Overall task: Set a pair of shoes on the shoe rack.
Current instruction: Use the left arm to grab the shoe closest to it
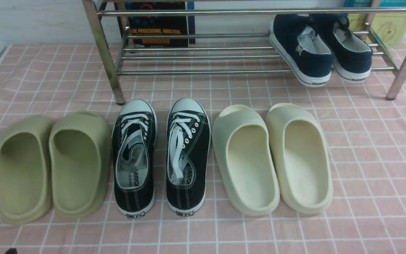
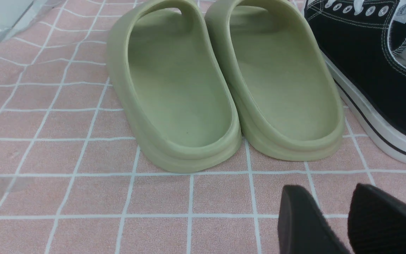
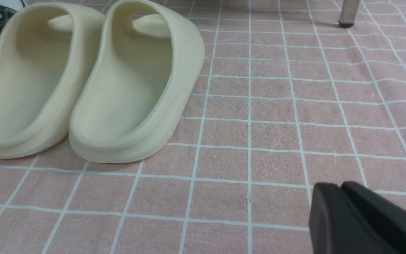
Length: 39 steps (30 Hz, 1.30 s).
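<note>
left claw (image 2: 315, 208): parted, holding nothing | right claw (image 3: 335, 197): pressed together | sneakers (image 1: 189, 151): between slides (image 1: 247, 165), toes toward rack (image 1: 203, 72), probably lined up for lifting straight on

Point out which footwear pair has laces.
The black sneakers, between the olive and cream slides; their white laces set them apart from every other pair.

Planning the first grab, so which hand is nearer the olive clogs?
Left. The left hand hangs just short of them; the right is beyond the cream pair.
</note>
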Tool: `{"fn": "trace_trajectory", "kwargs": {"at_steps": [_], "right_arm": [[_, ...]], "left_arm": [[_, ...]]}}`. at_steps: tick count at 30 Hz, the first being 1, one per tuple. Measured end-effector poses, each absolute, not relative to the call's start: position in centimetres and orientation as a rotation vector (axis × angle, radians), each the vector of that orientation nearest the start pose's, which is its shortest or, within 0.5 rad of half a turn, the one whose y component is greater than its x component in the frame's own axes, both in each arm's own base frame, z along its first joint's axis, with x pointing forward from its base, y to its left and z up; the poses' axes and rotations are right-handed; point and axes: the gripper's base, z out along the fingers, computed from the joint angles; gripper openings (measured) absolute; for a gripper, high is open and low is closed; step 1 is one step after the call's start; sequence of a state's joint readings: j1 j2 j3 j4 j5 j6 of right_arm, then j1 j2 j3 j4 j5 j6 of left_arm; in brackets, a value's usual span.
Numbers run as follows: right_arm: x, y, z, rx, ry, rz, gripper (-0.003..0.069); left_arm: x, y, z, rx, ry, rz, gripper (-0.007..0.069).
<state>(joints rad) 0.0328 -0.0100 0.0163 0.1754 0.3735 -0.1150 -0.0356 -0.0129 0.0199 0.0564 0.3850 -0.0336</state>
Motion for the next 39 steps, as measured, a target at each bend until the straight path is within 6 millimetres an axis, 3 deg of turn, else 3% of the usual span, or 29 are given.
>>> {"fn": "trace_trajectory", "kwargs": {"at_steps": [39], "right_arm": [[5.22,0.75,17.51,-0.03,1.859,0.116,0.0101]], "left_arm": [[5.31,-0.01,17.42,0.037,1.843,0.006,0.0237]]}}
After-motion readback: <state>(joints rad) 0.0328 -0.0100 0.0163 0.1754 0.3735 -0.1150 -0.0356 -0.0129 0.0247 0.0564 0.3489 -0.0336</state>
